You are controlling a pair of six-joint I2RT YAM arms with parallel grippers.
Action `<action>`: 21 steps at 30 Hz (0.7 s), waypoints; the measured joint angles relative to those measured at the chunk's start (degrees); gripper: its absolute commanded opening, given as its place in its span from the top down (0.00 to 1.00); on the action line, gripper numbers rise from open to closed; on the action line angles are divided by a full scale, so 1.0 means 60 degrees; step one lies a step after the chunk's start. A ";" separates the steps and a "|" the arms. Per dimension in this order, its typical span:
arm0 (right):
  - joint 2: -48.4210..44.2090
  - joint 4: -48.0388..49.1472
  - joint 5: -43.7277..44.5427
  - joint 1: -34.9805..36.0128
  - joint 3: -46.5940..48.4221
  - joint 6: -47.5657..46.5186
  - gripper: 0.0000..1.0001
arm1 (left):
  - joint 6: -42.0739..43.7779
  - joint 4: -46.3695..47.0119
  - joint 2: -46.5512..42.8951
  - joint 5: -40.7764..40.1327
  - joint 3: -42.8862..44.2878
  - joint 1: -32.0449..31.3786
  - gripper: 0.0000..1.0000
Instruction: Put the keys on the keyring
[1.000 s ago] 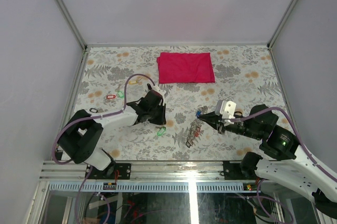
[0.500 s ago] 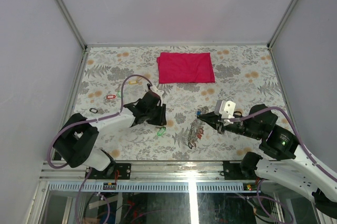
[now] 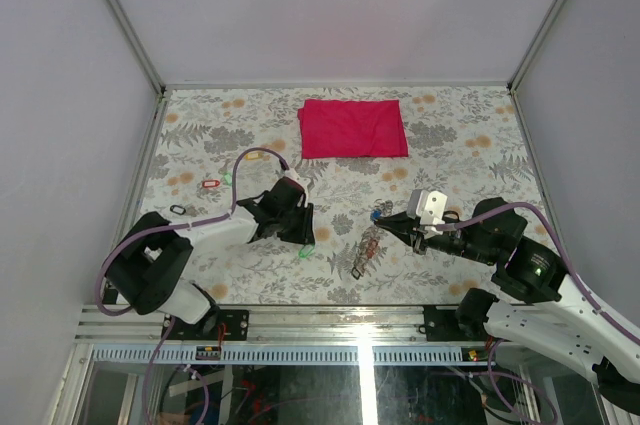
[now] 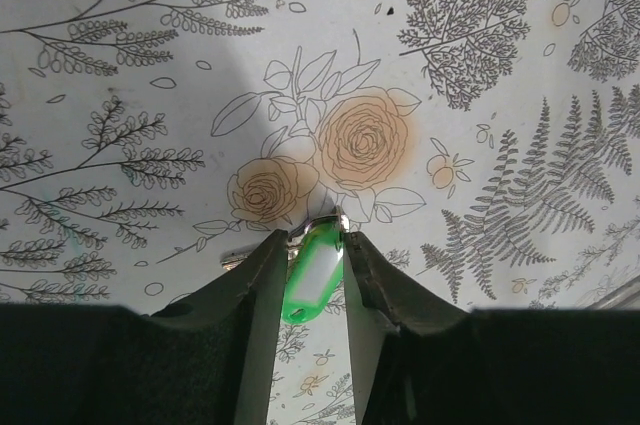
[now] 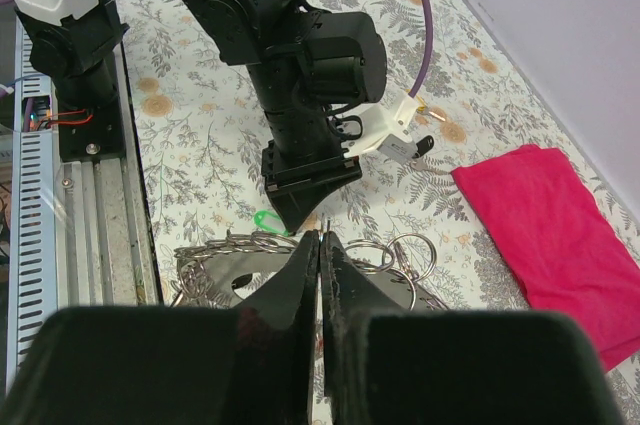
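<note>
Top view: a folded cloth [image 3: 352, 128] lies upper centre on the table [image 3: 470, 155], with loose keys [image 3: 209, 184] at middle left. Left of centre, the left gripper [image 3: 304, 238] closes around a tagged key [image 3: 306, 252]. Right of centre, the right gripper [image 3: 383, 224] apparently touches the keyring [image 3: 379, 212].

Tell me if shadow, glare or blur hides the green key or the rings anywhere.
Left wrist: green key tag sharp, soft shadow on the table at left. Right wrist: own dark fingers block part of the metal rings. Top external: even light, glare on the front rail.
</note>
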 measured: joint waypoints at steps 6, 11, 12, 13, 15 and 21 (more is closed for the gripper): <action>0.0000 0.0000 0.0000 0.0000 0.0000 0.0004 1.00 | -0.0036 0.0080 0.0102 0.0127 0.0000 0.0000 0.72; 0.0000 0.0000 0.0000 0.0000 0.0000 0.0000 1.00 | -0.0069 0.0138 0.0146 0.0157 0.0000 0.0000 0.74; 0.0000 0.0000 0.0000 0.0000 0.0000 0.0004 1.00 | -0.0069 0.0149 0.0153 0.0164 0.0000 0.0000 0.74; 0.0000 0.0000 0.0000 0.0000 0.0000 0.0000 1.00 | -0.0073 0.0157 0.0153 0.0164 0.0000 0.0000 0.74; 0.0000 0.0004 0.0000 0.0000 0.0000 0.0004 1.00 | -0.0076 0.0153 0.0153 0.0164 0.0000 0.0000 0.74; 0.0000 0.0000 0.0000 0.0000 0.0000 0.0004 1.00 | -0.0076 0.0051 0.0153 0.0055 0.0102 -0.0040 0.72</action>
